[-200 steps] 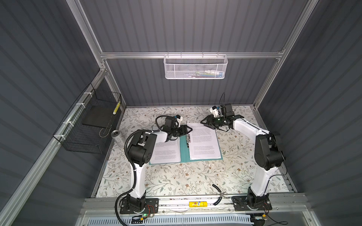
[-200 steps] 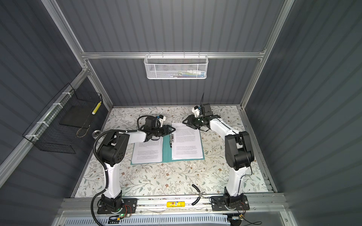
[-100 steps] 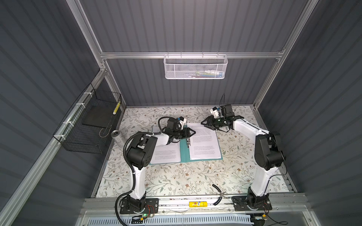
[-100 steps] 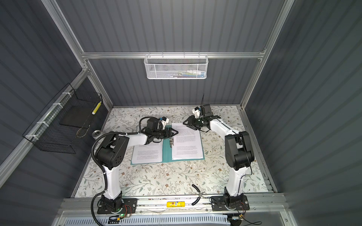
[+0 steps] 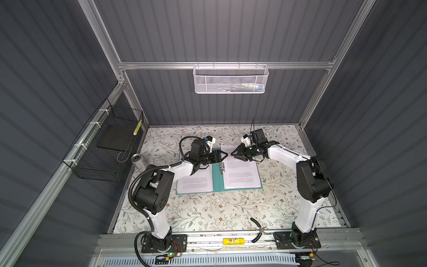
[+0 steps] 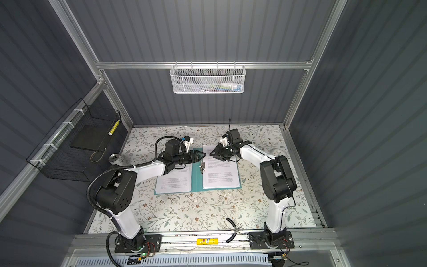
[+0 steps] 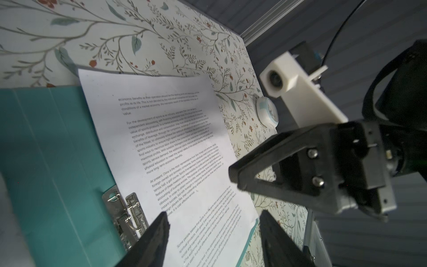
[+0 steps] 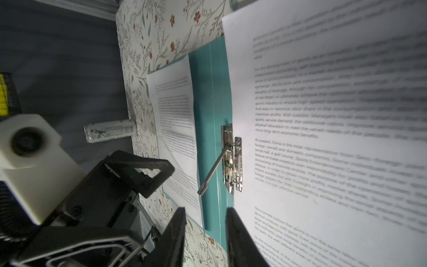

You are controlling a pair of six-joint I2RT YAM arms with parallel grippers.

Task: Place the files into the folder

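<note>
The teal folder (image 5: 217, 179) lies open on the table, its metal clip (image 8: 233, 159) on the spine with the lever raised. Of the files, one sheet (image 5: 195, 185) rests on the left cover, partly under my left arm. Another sheet (image 5: 240, 171) rests on the right cover and overhangs its far edge. My left gripper (image 5: 225, 154) hovers open over the spine's far end, nothing between its fingers (image 7: 159, 233). My right gripper (image 5: 232, 153) faces it tip to tip, open with a narrower gap and empty, seen in its wrist view (image 8: 205, 210).
A drink can (image 5: 138, 160) stands at the table's left edge. A black wire basket (image 5: 104, 148) on the left wall holds a black slab. A white mesh basket (image 5: 231, 79) hangs on the back wall. A small round white-blue object (image 7: 268, 113) sits right of the folder.
My left gripper has moved slightly left over the folder's far end. The right gripper's jaws have narrowed while that arm moved left and toward the front, closer to my left gripper.
</note>
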